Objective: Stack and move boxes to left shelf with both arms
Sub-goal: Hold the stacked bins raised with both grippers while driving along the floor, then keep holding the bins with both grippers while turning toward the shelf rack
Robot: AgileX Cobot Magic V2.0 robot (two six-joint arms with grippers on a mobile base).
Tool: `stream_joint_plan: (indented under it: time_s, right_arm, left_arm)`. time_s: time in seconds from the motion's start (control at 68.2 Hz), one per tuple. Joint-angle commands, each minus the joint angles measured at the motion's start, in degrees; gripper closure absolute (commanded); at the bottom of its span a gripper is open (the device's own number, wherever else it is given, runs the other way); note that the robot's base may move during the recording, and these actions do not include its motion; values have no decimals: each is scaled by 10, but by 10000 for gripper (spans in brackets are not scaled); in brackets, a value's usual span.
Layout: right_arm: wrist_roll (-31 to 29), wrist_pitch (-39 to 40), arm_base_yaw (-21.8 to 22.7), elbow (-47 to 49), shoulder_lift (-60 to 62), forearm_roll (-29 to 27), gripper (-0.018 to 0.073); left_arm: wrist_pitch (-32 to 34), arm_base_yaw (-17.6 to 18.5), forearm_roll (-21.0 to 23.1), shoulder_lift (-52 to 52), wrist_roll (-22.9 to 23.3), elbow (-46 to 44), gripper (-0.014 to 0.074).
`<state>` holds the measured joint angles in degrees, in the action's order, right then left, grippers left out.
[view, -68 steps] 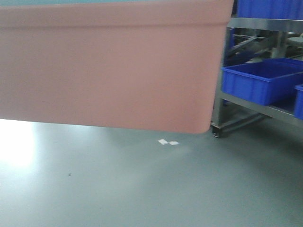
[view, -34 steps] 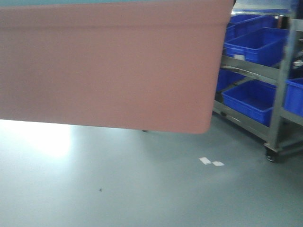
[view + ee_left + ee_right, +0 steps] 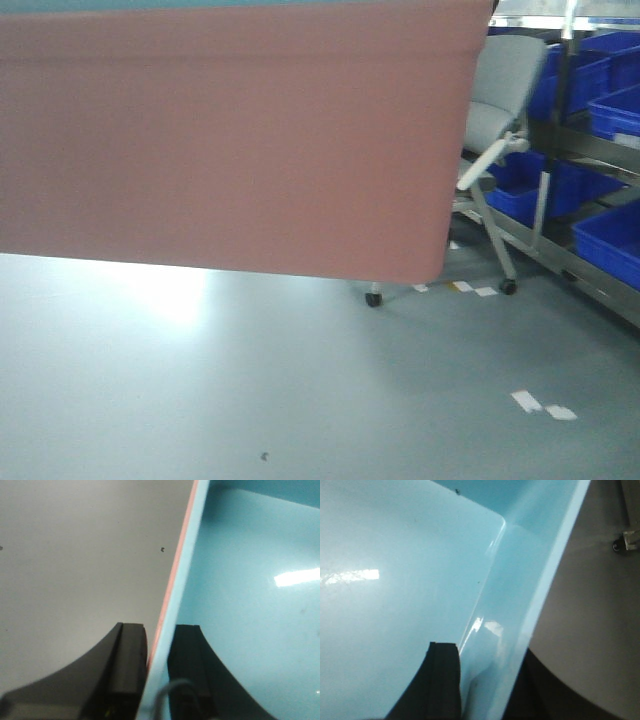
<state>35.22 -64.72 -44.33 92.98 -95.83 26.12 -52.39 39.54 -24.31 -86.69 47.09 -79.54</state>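
Note:
The salmon pink box (image 3: 230, 140) fills the upper left of the front view, lifted above the floor. The light blue box (image 3: 250, 580) sits nested inside it, and a thin blue rim (image 3: 100, 4) shows along the top. My left gripper (image 3: 159, 630) is shut on the stacked left walls: one finger outside the pink edge (image 3: 175, 565), one inside the blue box. My right gripper (image 3: 487, 652) is shut on the right wall of the light blue box (image 3: 395, 580), one finger inside and one outside. The left shelf is out of view.
A grey wheeled chair (image 3: 495, 110) stands just right of the boxes. Behind it a steel rack holds dark blue bins (image 3: 610, 240). The grey floor (image 3: 300, 400) has white tape marks (image 3: 540, 405) and a bright glare patch at left.
The background has slid to the right: the rack of blue bins moved toward the right edge and the grey chair came into view. The boxes stay fixed in the frame.

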Motion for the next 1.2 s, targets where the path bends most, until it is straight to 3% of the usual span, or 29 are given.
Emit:
stream_joint_plan:
  time_s: [0.0, 1.188]
  right_arm:
    - [9, 129, -14, 22, 23, -34, 523]
    - [9, 127, -14, 22, 23, -34, 523]
  left_arm:
    - [133, 21, 38, 26, 4, -28, 599]
    - [133, 21, 38, 26, 4, -28, 599]
